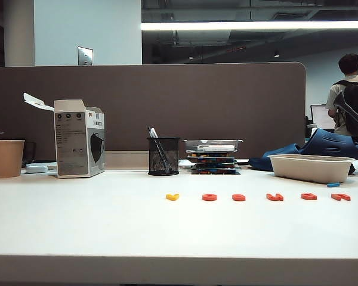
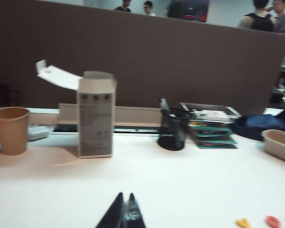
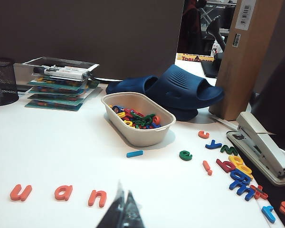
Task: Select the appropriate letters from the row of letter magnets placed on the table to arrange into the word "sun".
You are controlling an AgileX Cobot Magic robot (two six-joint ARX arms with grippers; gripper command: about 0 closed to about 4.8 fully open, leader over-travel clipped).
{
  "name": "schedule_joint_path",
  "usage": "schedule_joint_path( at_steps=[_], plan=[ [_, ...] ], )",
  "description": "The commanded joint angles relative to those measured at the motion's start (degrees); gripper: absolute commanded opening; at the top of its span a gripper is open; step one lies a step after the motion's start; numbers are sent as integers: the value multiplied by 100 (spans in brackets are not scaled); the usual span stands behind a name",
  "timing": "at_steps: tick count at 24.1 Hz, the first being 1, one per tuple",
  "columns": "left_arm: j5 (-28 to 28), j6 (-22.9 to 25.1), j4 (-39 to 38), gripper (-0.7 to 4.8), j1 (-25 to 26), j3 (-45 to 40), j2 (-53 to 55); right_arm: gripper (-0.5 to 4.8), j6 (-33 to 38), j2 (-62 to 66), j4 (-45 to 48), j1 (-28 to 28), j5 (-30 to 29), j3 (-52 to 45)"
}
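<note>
Six small letter magnets form the row of letter magnets (image 1: pixel 258 196) across the lower middle and right of the exterior view, on the table (image 1: pixel 107 226). At the row's left end lies the yellow letter (image 1: pixel 172 196); the other five are orange-red, spaced apart, none touching. From this low angle their shapes are hard to read. The right wrist view shows three orange-red ones near its lower left edge: a "u" (image 3: pixel 20 192), an "a" (image 3: pixel 63 192) and an "n" (image 3: pixel 97 197).

Neither arm appears in the exterior view. The left gripper (image 2: pixel 125 213) sits at the bottom centre of the left wrist view, its dark fingers pressed together into a point, holding nothing, above bare table. The right gripper (image 3: pixel 124 211) sits at the bottom centre of its own view, likewise clenched and empty, just beside the "n".

Behind the row, a paper cup (image 1: pixel 8 158) stands at far left, then a white carton (image 1: pixel 79 138), a mesh pen holder (image 1: pixel 163 156) and a beige tray (image 1: pixel 311 167) at right.
</note>
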Motion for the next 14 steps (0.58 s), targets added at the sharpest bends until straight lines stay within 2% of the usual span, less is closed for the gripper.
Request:
schedule_joint_path(
  at_steps=[1, 7, 10, 13, 14],
  plan=[
    [374, -39, -1272, -6, 9, 911, 2, -1, 7, -39, 76, 2, 7, -33],
    [968, -61, -2376, -6, 9, 2686, 544, -1, 7, -39, 74, 2, 9, -33],
    [1259, -59, -2833, -6, 9, 3609, 1198, -1, 7, -39, 63, 4, 9, -33],
    [1875, -59, -3405, -6, 9, 4577, 2006, -1, 7, -39, 61, 7, 7, -33],
    [2131, -24, -3801, -6, 9, 5075, 2437, -1, 7, -39, 59, 7, 7, -33]
  ],
)
